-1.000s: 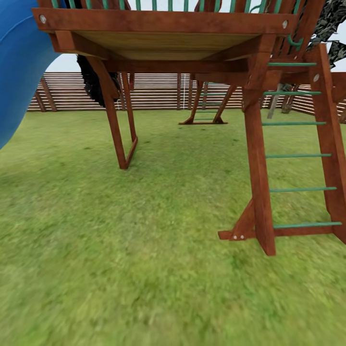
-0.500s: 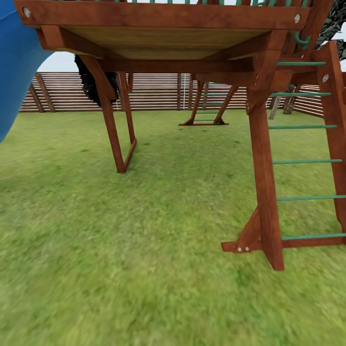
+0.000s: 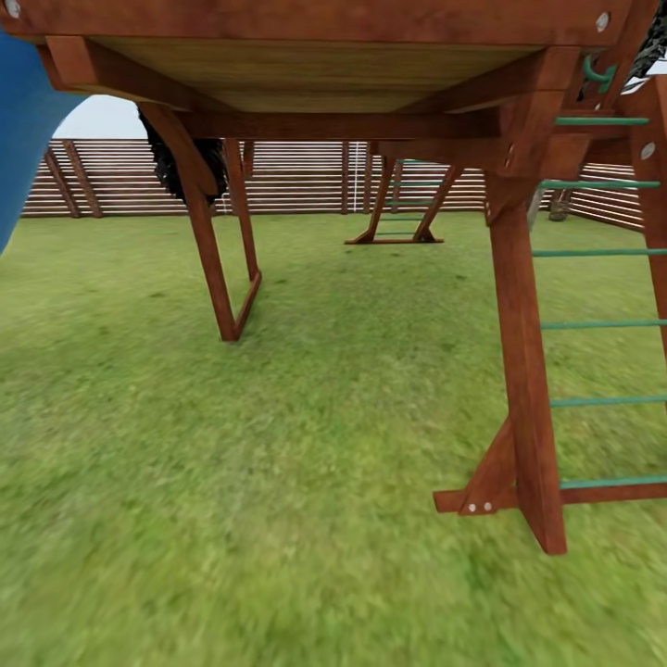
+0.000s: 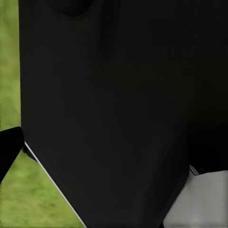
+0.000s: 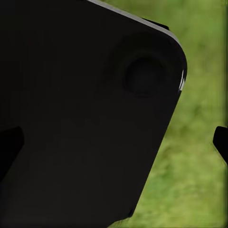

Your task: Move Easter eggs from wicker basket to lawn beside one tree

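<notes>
Playset (image 3: 306, 65) — red-brown wooden frame, its deck spanning the top of the head view, seen from beneath. All positions below are given against it.

- Lawn (image 3: 278, 482): green grass running under and around the playset, out to the fence.
- Near post (image 3: 528, 371): at the playset's right, foot braced on the grass, carrying a ladder (image 3: 602, 324) of green rungs.
- Slanted leg pair (image 3: 222, 250): at the playset's left, joined by a low rail on the grass.
- Slide (image 3: 23, 130): blue, hanging at the playset's far left edge.
- Fence (image 3: 306, 176): brown horizontal slats, behind the playset, closing off the garden.
- Second ladder frame (image 3: 398, 204): beyond the playset, near the fence.
- Dark foliage (image 3: 181, 162): behind the left legs.

Wrist views — each largely covered by a dark robot body panel, with grass at the margins: (image 4: 9, 71) for the left, (image 5: 199, 142) for the right. End effector state cannot be told for either arm.
</notes>
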`<state>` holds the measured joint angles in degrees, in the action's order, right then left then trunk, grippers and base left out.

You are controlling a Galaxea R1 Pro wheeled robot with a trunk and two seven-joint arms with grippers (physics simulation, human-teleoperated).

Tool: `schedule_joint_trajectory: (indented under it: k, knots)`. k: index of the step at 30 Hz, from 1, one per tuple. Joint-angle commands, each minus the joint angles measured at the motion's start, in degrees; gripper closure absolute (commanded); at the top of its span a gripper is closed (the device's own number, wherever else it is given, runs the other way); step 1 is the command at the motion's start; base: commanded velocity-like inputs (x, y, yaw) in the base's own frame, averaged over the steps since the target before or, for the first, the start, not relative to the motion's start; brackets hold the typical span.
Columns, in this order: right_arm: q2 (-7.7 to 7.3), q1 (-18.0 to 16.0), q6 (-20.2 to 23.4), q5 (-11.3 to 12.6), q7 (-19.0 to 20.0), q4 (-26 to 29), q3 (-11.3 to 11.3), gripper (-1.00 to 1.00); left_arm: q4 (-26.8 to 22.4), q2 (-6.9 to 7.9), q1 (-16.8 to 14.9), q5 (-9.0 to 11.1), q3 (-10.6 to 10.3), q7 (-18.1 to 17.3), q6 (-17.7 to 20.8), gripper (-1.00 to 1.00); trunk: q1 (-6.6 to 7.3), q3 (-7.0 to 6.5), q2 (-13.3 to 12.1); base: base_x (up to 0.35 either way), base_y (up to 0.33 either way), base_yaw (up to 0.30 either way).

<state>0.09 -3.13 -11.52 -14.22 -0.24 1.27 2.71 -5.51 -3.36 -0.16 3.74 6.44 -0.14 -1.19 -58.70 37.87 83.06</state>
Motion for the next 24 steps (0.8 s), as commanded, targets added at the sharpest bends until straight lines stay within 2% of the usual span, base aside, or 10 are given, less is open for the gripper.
schedule_joint_trajectory:
  k: [1,14,24]
  knots:
    - [0.08,-0.03,-0.16,0.11,0.04,-0.03,0.1,-1.0,0.0,-0.02,-0.02,0.39,0.24,-0.01,-0.13,-1.0,-0.03,0.04,0.02,0.332,0.0,0.0]
    - [0.71,-0.03,-0.16,0.15,0.46,0.36,-0.08,-1.0,0.02,0.02,-0.02,0.36,0.24,-0.03,-0.13,-1.0,-0.03,0.04,0.02,0.332,0.0,0.0]
    - [0.42,-0.03,-0.23,-0.33,0.46,0.55,0.08,-1.0,0.02,0.02,-0.02,0.36,0.24,-0.03,-0.13,-1.0,-0.03,0.04,0.02,0.332,0.0,0.0]
